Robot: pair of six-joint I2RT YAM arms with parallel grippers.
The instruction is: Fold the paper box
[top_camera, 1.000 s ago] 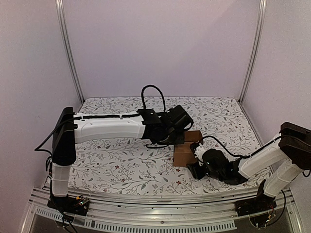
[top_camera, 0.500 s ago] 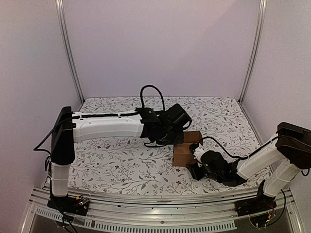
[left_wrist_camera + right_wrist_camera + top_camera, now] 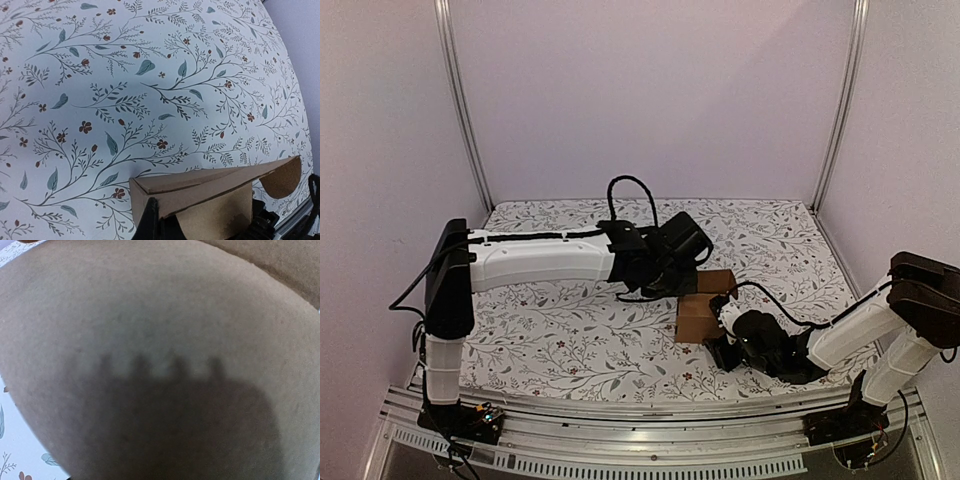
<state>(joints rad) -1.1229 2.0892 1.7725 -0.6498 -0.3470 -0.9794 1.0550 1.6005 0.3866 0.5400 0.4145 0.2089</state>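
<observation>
- paper box (image 3: 701, 312) sits on the floral tablecloth (image 3: 560, 330), right of centre and toward the near edge, between the two arms.
- left gripper (image 3: 686, 286) is at the box's far left upper edge, with the arm reaching across from the left.
- left wrist view: two dark fingers (image 3: 149, 221) are shut together. they overlap the cardboard corner. cannot tell whether they are clamping.
- same view: the top panel slopes over the front panel, and a rounded flap (image 3: 283, 178) sticks out to the right.
- right gripper (image 3: 721, 336) is low against the box's near right side.
- right wrist view: filled with brown cardboard carrying a toothed shadow. own fingers unseen, so opening cannot be told.
</observation>
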